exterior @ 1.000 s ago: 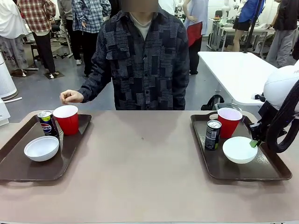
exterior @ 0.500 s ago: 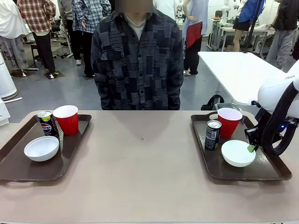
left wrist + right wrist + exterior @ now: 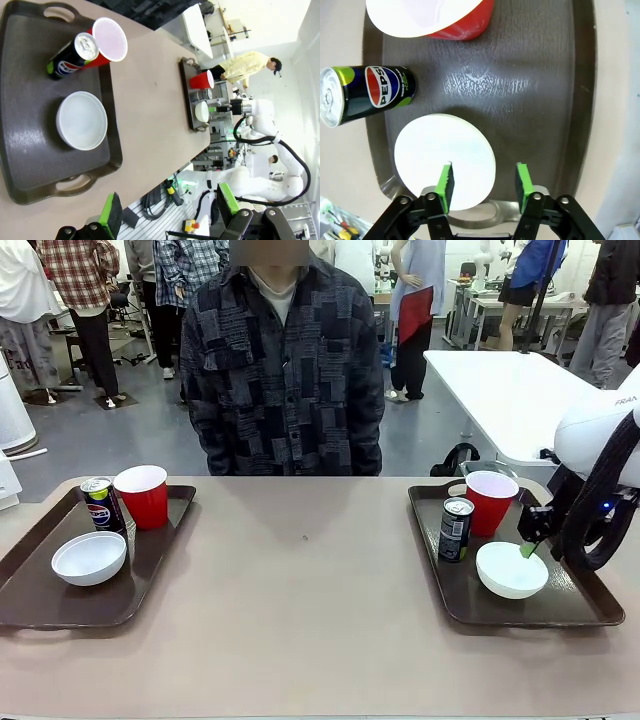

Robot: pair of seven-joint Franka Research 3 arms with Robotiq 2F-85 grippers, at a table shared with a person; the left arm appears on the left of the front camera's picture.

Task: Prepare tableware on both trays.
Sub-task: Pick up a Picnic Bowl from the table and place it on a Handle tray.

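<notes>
A beige table (image 3: 300, 610) carries two dark brown trays directly on its top. The left tray (image 3: 40, 590) lies at nine o'clock, reaching the table's left edge. The right tray (image 3: 470, 610) lies at three o'clock, well apart from the other, with bare tabletop between them from twelve to six o'clock. Both trays lie flat, long sides running toward the far edge. A small dark speck (image 3: 305, 537) marks the tabletop just past the centre.
</notes>
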